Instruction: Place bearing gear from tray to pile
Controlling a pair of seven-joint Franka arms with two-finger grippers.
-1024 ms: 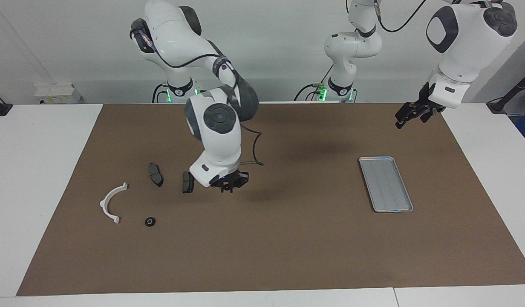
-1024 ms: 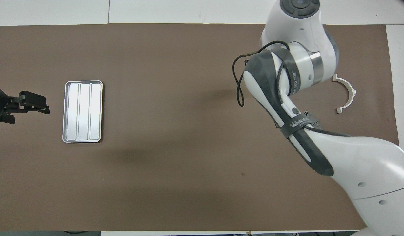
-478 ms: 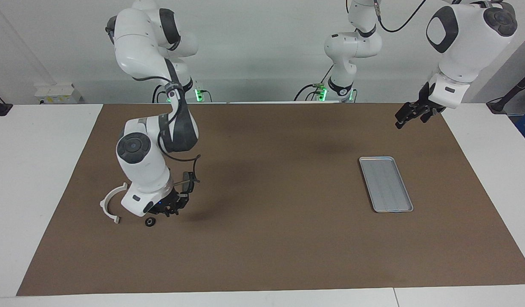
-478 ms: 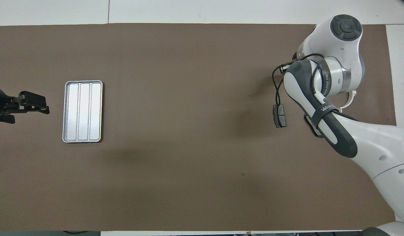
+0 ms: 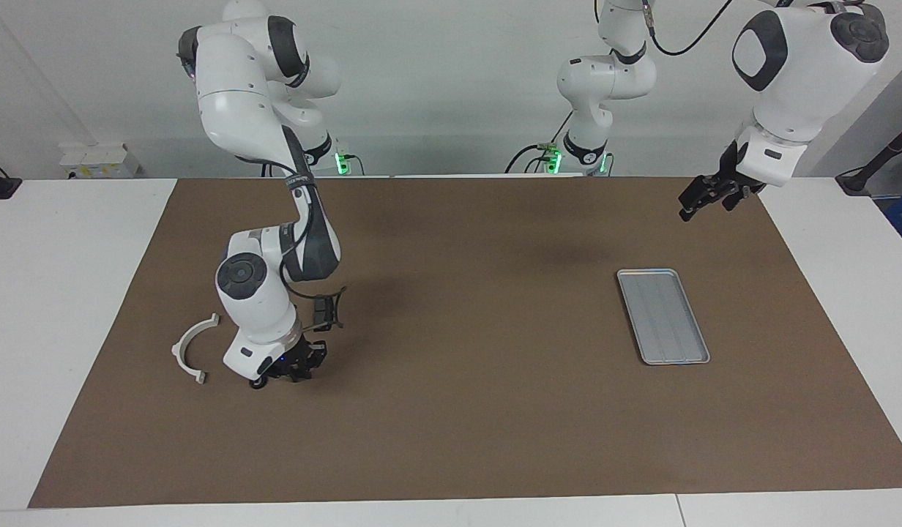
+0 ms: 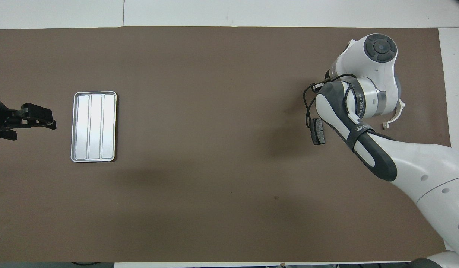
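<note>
Now lower, right gripper beside bearing gear, nearer bracket

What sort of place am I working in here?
Probably a robotics lab bench: a brown mat covers the white table, bearing a metal tray, a white bracket and some small black parts.

brown mat | covers white table | 1 layer

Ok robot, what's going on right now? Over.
Right gripper low over the little black ring beside the white bracket. Left gripper waiting near the tray, which holds nothing. Nothing in the way.
</note>
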